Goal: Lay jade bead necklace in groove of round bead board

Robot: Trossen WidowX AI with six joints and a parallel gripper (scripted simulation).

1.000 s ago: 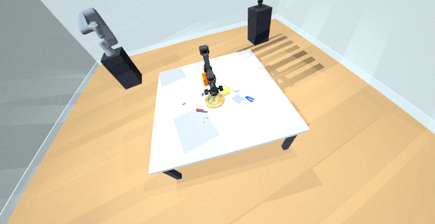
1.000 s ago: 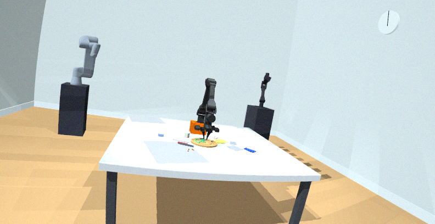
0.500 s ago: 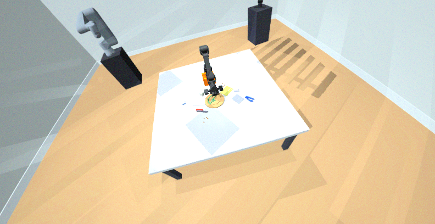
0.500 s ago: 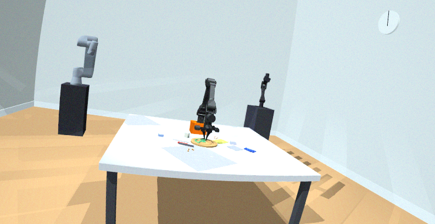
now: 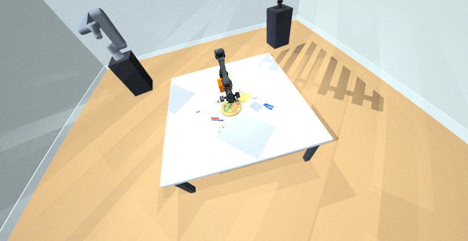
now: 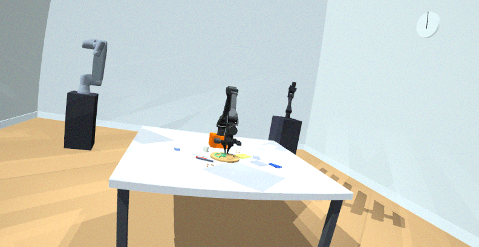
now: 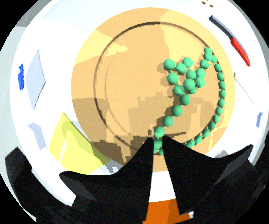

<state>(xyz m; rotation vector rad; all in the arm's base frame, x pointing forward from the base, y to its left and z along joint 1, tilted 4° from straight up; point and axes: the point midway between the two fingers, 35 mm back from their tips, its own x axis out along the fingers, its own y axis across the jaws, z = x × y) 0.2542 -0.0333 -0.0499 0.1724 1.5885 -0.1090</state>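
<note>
The round wooden bead board (image 5: 237,110) (image 6: 234,159) (image 7: 130,65) lies on the table, with a circular groove near its rim. The jade bead necklace (image 7: 168,121) lies on it. In the wrist view one run of beads curves along the right side of the groove. Another runs diagonally across the inside to a bunch right of the board's middle. My gripper (image 5: 231,102) (image 6: 227,153) (image 7: 158,142) points down at the board's edge nearest the arm's base. Its fingertips are nearly together, shut on the necklace, with a bead showing between them. The fingers hide part of the groove there.
A yellow pad (image 5: 244,97) (image 6: 243,155) (image 7: 74,150) lies close beside the board. An orange block (image 5: 221,85) (image 6: 213,140) (image 7: 160,212) stands behind the gripper. A red and dark pen-like tool (image 5: 217,119) (image 7: 240,51) and a blue object (image 5: 268,106) (image 6: 275,165) (image 7: 21,77) lie on opposite sides.
</note>
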